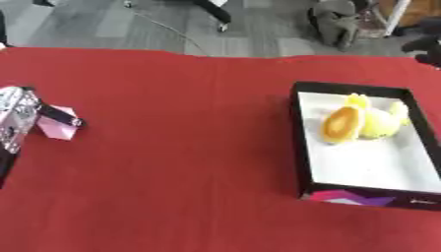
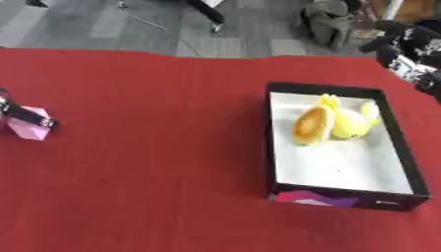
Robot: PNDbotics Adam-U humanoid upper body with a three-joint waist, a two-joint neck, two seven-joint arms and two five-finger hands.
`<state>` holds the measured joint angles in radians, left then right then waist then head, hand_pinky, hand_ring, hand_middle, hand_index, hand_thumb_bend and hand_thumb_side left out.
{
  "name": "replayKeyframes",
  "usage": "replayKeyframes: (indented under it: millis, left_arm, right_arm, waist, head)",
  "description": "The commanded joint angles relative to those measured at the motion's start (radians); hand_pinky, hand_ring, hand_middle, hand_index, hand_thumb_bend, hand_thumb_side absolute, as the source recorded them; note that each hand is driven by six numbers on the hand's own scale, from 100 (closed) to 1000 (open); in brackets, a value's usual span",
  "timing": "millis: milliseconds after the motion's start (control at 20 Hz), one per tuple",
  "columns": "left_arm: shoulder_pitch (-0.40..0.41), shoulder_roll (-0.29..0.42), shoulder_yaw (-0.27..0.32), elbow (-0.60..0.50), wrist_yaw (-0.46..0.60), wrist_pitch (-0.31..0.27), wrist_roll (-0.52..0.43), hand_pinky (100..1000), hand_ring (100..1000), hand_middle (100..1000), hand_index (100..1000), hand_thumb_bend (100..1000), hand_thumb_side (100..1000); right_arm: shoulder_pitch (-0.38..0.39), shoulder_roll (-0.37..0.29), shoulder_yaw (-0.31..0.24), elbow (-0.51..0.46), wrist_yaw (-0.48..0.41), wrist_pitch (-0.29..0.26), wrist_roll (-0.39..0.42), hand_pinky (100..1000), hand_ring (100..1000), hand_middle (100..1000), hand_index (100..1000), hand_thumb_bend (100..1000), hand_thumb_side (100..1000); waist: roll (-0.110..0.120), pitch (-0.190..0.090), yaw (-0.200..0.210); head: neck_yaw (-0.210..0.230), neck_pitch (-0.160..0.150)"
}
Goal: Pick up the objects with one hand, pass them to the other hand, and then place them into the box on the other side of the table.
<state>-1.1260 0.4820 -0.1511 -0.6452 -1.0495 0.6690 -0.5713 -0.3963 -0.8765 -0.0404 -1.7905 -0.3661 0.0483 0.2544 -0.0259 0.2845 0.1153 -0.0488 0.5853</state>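
Black box holding yellow toy, well right of left robot hand, its fingers pinching pink object, right robot hand beyond box, grip unclear

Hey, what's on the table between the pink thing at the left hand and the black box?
Nothing: only bare red tablecloth lies between the pink object and the box, clearest in the left eye view.

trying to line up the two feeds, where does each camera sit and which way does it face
Left eye view: in the robot's head, looking down at the red table; the left robot hand shows at the left edge, touching a pink object.
Right eye view: beside it, same downward look; the right robot hand shows at the upper right, its fingers unclear.
Both share the black box holding a yellow toy.
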Motion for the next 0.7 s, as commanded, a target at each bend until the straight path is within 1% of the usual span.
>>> replayKeyframes:
  millis: [50, 150, 200, 300, 350, 450, 500, 550, 700]
  left_arm:
    - [-0.02, 0.011, 0.0, -0.013, -0.017, 0.238, -0.246, 926, 901, 805, 722, 560, 472]
    - [-0.019, 0.008, 0.0, -0.013, -0.024, 0.238, -0.247, 924, 899, 800, 709, 479, 448]
    - [-0.018, 0.007, -0.001, -0.014, -0.026, 0.238, -0.246, 923, 897, 796, 702, 418, 429]
    - [-0.018, 0.005, 0.0, -0.015, -0.028, 0.238, -0.243, 920, 892, 785, 677, 261, 360]
    - [-0.018, 0.004, 0.0, -0.015, -0.028, 0.238, -0.242, 918, 890, 782, 669, 206, 324]
    - [-0.019, 0.003, 0.001, -0.016, -0.027, 0.238, -0.239, 913, 884, 770, 642, 125, 273]
    - [-0.019, 0.002, 0.002, -0.015, -0.027, 0.238, -0.236, 912, 881, 767, 632, 100, 256]
    - [-0.021, 0.002, 0.002, -0.016, -0.027, 0.238, -0.234, 911, 877, 763, 617, 100, 233]
    - [-0.025, 0.003, 0.007, -0.034, -0.019, 0.238, -0.221, 900, 859, 748, 597, 100, 211]
  right_arm:
    - [-0.012, -0.026, -0.006, -0.002, 0.002, -0.001, 0.006, 1000, 1000, 798, 1000, 100, 585]
    - [-0.014, -0.026, -0.006, 0.002, 0.0, -0.002, 0.01, 1000, 1000, 805, 1000, 100, 585]
    - [-0.015, -0.025, -0.006, 0.004, 0.0, -0.003, 0.011, 1000, 1000, 806, 1000, 100, 586]
    - [-0.015, -0.025, -0.006, 0.007, 0.001, -0.004, 0.012, 1000, 1000, 808, 1000, 100, 586]
    - [-0.015, -0.025, -0.007, 0.009, 0.001, -0.005, 0.012, 1000, 1000, 809, 1000, 100, 586]
    - [-0.015, -0.025, -0.007, 0.012, 0.001, -0.006, 0.013, 1000, 1000, 809, 1000, 100, 585]
    - [-0.015, -0.025, -0.007, 0.014, 0.001, -0.006, 0.013, 1000, 1000, 809, 1000, 100, 586]
    - [-0.014, -0.025, -0.007, 0.016, 0.001, -0.007, 0.013, 1000, 1000, 809, 1000, 100, 587]
    - [-0.012, -0.026, -0.008, 0.02, -0.001, -0.009, 0.013, 1000, 1000, 809, 1000, 100, 585]
  waist:
    - [0.002, -0.019, -0.002]
    - [0.001, -0.019, -0.003]
    - [0.001, -0.019, -0.004]
    - [0.001, -0.019, -0.004]
    - [0.001, -0.019, -0.004]
    - [0.001, -0.02, -0.004]
    - [0.001, -0.021, -0.004]
    - [0.001, -0.022, -0.004]
    - [0.0, -0.026, -0.002]
  head:
    - [0.005, -0.01]
    - [0.005, -0.011]
    - [0.005, -0.011]
    - [0.006, -0.009]
    - [0.006, -0.009]
    - [0.007, -0.008]
    - [0.007, -0.007]
    - [0.007, -0.006]
    - [0.006, -0.005]
